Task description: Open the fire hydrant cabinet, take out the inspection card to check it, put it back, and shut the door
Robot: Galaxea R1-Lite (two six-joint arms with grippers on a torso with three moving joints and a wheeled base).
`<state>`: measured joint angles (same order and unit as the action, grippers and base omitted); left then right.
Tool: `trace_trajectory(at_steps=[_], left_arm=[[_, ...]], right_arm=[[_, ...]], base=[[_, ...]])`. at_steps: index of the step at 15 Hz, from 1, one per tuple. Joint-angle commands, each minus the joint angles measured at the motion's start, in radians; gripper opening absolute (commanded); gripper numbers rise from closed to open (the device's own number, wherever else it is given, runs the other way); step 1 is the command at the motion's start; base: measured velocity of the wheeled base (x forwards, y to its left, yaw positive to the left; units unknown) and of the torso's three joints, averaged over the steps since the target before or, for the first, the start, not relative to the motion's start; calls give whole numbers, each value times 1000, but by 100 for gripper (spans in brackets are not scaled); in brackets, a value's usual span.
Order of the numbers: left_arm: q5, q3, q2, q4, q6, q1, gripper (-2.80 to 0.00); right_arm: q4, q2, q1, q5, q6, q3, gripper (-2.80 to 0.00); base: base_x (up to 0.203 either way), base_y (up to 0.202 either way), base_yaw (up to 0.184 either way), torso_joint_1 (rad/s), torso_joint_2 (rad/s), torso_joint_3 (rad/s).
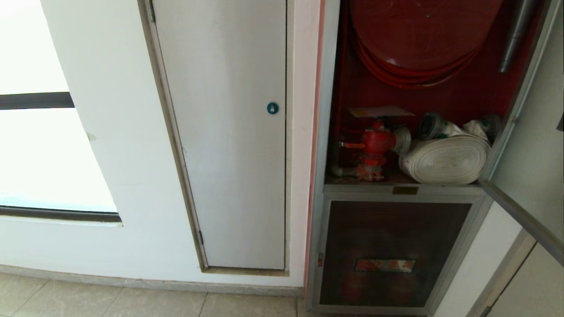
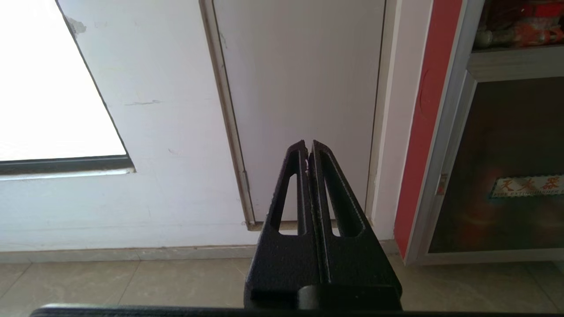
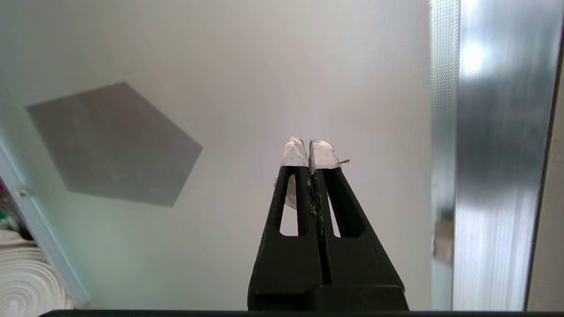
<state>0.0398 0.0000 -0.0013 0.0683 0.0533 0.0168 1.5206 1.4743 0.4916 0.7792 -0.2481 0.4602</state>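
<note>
The cabinet (image 1: 348, 92) is deep red inside a silver frame, with a red hose reel (image 1: 418, 35) at twelve o'clock, a bright red valve (image 1: 374, 147) and a white rolled hose (image 1: 445, 160) at four o'clock. The panel door (image 1: 229, 132) is grey-white with a blue lock (image 1: 272, 108). The floor (image 1: 110, 301) tiles are beige.

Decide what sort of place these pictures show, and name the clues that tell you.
Probably a corridor in a public or office building: a wall-mounted fire hydrant cabinet with hose reel and red valve, a grey-white panel door, and a tiled floor.
</note>
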Motion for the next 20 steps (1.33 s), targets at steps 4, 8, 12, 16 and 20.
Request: trace_trajectory(at_steps=[4,8,12,16,20], left_arm=[[0,28,1,1,0,0,-280],[0,28,1,1,0,0,-280],[0,28,1,1,0,0,-280],[0,28,1,1,0,0,-280],[0,28,1,1,0,0,-280]], right_arm=[[9,-40,-145,-87,-1,-93,-280],[9,-162,-347,-138,-15,-165,-280],[9,-373,-585,-150,-124,-262,-280],[9,-602,-608,-120,-307,-342,-280],[-242,-894,-471,-69,-345,-341,-280]], base=[[0,0,0,0,0,0],[0,0,0,0,0,0],[0,0,0,0,0,0],[0,0,0,0,0,0],[0,0,0,0,0,0]])
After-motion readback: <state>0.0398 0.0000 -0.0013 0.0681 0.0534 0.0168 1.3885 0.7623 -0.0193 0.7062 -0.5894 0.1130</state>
